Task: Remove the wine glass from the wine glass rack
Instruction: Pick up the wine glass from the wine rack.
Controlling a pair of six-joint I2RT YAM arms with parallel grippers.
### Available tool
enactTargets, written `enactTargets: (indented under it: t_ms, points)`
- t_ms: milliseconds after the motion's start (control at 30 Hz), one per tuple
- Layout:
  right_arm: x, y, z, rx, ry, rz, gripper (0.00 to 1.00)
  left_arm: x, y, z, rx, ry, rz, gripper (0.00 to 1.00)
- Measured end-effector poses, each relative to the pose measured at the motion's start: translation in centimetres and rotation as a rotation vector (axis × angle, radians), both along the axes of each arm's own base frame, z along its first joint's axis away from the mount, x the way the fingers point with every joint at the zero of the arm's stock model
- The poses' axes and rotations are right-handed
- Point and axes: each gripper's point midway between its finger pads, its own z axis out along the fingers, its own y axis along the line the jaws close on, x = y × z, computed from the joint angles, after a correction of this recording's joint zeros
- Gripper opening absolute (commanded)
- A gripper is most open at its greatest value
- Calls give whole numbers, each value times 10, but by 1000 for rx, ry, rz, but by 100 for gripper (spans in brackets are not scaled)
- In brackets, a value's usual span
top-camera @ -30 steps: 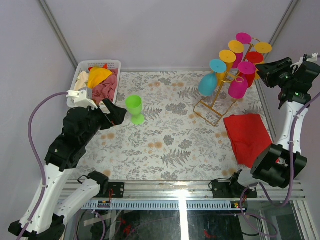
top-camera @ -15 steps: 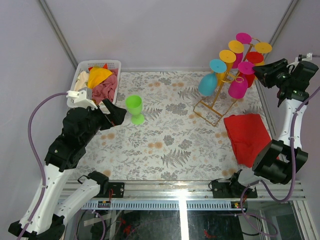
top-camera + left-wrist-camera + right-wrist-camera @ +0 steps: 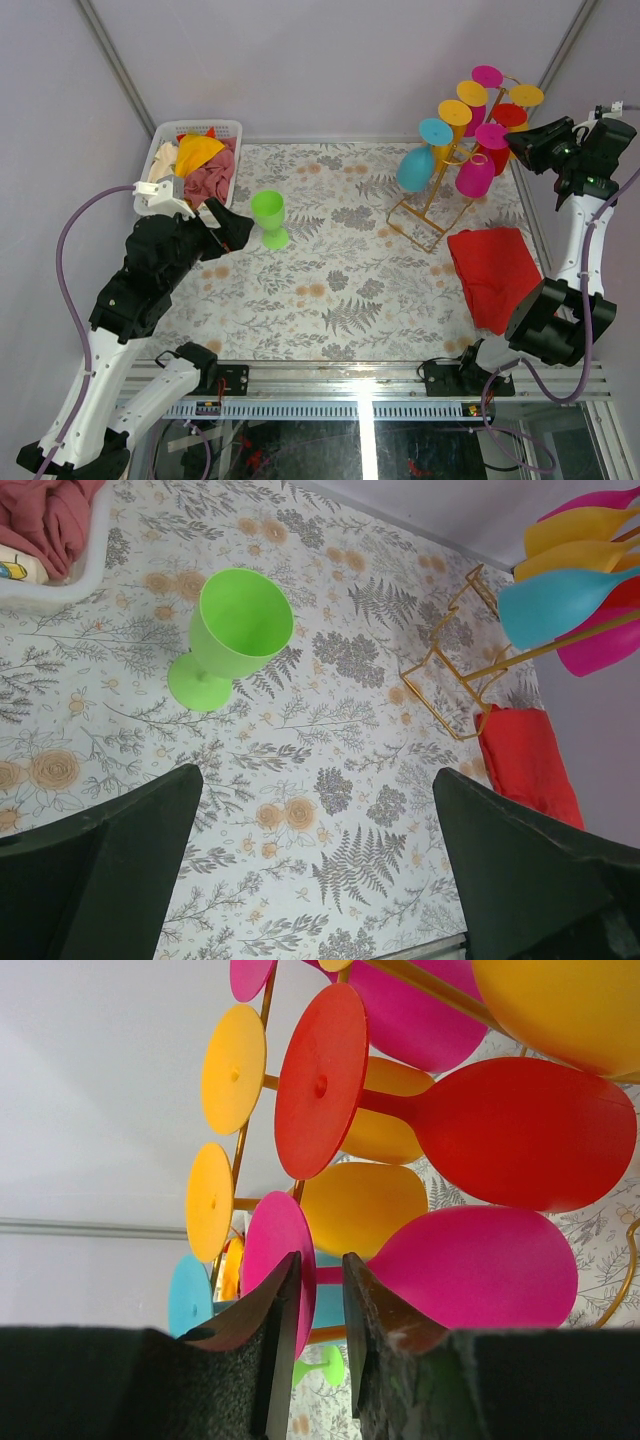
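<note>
A smooth pink plastic wine glass (image 3: 480,1265) hung on the thin gold-wire wine glass rack (image 3: 430,986) at the desk's (image 3: 330,270) far right corner. The right tool (image 3: 322,1260) narrowly straddled the rim of its foot, grip unclear. The left tool (image 3: 315,775) gaped wide, empty.

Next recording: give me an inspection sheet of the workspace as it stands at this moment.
Surface: floral sheet, flat, no spills seen.
Job's things: gold rack at the far right, loaded with hanging glasses; pink glass not yet off; green glass upright on the sheet, off the rack.
Clutter: basket of cloths at the far left; red cloth beside the rack's base.
Grippers: left gripper wide open, empty, by the green glass; right gripper at the pink glass's foot, jaws narrowly apart, no grip seen.
Cables: purple cable along each arm, off the objects.
Surroundings: pale walls, metal frame.
</note>
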Motion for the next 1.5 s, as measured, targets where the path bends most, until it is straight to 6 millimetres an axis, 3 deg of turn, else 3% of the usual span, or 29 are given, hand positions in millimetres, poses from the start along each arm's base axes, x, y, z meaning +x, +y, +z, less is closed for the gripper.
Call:
enactTargets:
  t_ms: [467,633,967,1500]
  points:
    - [-1,0,3,-9,0,-3,9,-1,-2,0,-10,5,-9,100]
    - [-3,1,15,-13,-23,-5,2,-1,-2,0,-10,5,-9,100]
    - [-9,4,27,-15,-47,-9,0,-1,-3,0,-11,5,-12,100]
    - [-11,0,28,-23,-31,-41,0,-2,-2,-1,-8,10,-11,100]
